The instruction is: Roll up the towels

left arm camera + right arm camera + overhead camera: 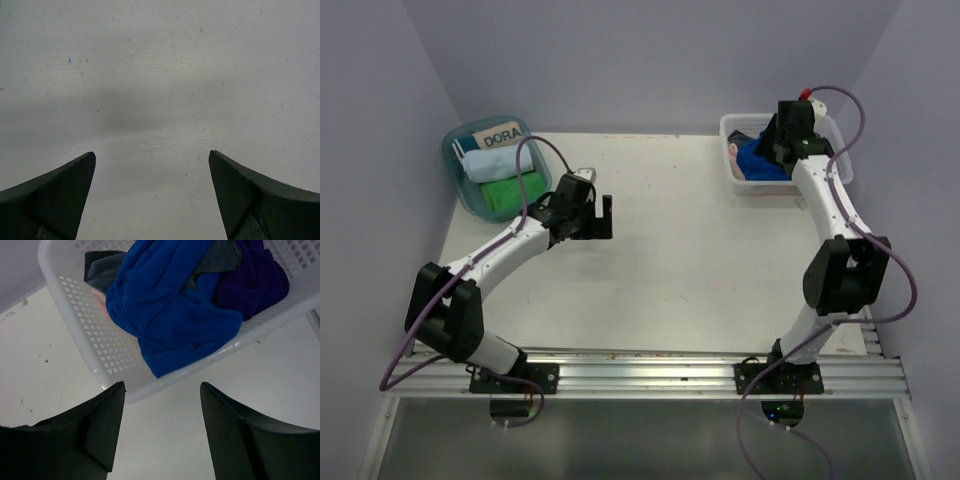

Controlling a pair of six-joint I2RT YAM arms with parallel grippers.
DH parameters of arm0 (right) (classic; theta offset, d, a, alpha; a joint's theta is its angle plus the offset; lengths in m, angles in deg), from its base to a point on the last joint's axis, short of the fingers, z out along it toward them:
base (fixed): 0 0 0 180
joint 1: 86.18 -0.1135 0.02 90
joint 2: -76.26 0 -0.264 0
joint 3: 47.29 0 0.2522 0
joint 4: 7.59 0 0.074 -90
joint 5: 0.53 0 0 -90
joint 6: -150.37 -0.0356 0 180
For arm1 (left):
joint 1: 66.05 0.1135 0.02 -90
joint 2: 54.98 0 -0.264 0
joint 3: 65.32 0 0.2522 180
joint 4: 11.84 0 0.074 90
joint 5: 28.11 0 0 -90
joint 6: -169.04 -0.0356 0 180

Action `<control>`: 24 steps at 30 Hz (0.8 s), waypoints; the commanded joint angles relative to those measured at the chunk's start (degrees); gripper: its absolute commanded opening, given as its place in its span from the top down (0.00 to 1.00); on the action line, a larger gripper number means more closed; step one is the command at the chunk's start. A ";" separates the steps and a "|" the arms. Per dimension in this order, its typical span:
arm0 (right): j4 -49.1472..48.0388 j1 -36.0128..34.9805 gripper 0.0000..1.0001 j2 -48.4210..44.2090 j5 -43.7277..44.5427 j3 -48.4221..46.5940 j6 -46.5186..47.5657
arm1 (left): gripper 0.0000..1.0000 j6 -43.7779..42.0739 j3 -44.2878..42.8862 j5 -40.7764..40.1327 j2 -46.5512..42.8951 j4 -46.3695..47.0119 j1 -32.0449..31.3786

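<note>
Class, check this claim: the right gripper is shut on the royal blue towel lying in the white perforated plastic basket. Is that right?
Not quite. The right gripper is open and holds nothing; the right wrist view shows its fingers apart, short of the royal blue towel, which does lie in the white perforated plastic basket.

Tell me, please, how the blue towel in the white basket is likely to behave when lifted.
The blue towel will probably be floppy: it lies crumpled in soft folds, so it should sag from the right tool. It overlaps the grey towel and purple towel in the basket, so it may drag them along. Its soft-looking surface suggests little slipping.
</note>
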 commanded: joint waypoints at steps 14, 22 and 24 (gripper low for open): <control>9.60 2.94 0.56 31.53 -4.94 -30.35 -0.87 | 0.00 0.37 -1.55 1.76 -2.55 -1.84 -0.22; 5.55 2.85 1.00 20.83 -3.53 -23.94 -1.23 | 0.00 0.55 -1.28 1.94 -3.08 -1.93 -0.22; 4.68 2.94 1.00 18.02 -3.45 -23.06 -0.96 | 0.00 0.28 -1.63 2.02 -3.07 -2.02 -0.22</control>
